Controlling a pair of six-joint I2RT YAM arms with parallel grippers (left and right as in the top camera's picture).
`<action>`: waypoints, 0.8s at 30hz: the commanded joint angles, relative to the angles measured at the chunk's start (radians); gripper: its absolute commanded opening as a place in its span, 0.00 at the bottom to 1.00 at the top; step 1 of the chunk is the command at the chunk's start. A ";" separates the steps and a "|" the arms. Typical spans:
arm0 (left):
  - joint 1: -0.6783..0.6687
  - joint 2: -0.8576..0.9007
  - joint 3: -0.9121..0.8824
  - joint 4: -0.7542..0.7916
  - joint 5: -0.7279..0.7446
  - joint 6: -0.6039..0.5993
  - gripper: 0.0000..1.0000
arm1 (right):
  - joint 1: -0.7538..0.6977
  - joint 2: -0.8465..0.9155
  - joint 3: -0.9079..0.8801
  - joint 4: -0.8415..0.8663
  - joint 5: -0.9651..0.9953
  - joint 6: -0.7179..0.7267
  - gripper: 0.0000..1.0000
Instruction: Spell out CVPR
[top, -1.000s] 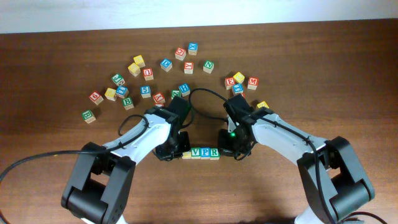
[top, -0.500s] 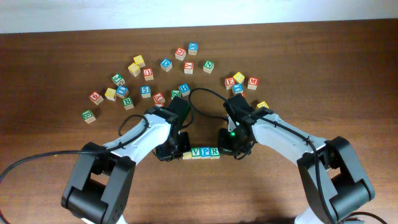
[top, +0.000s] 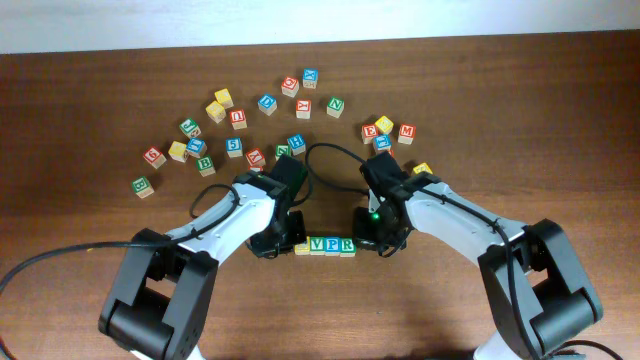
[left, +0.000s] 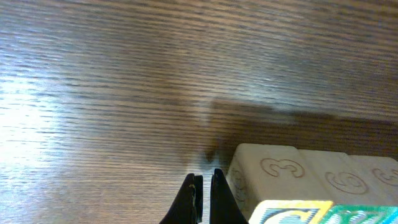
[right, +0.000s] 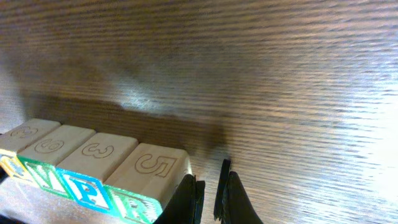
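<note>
Cubic wooden blocks (top: 325, 246), grained tabletop (top: 520, 110)

Both arms have pale grey-white rounded links between bulky black cylindrical joints. A black cable (top: 50, 262) trails from the left arm (top: 225, 218), and a second cable (top: 322, 147) loops between the wrists. A green light (top: 374, 213) glows on the right arm (top: 450, 210). The left tool (left: 202, 198) and right tool (right: 210, 191) show thin, black, tapering fingers.

Row's leftmost block (top: 301, 247) half under the left gripper (left: 204, 178).
</note>
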 joint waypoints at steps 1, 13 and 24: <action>0.001 -0.021 -0.002 0.005 -0.132 0.015 0.00 | -0.022 0.002 -0.003 -0.015 0.027 0.003 0.05; 0.008 -0.008 0.152 0.043 -0.032 0.016 0.00 | -0.022 0.002 -0.003 -0.040 0.103 0.003 0.10; -0.031 0.080 0.151 0.014 -0.002 0.016 0.00 | -0.022 0.002 -0.003 -0.042 0.102 0.003 0.09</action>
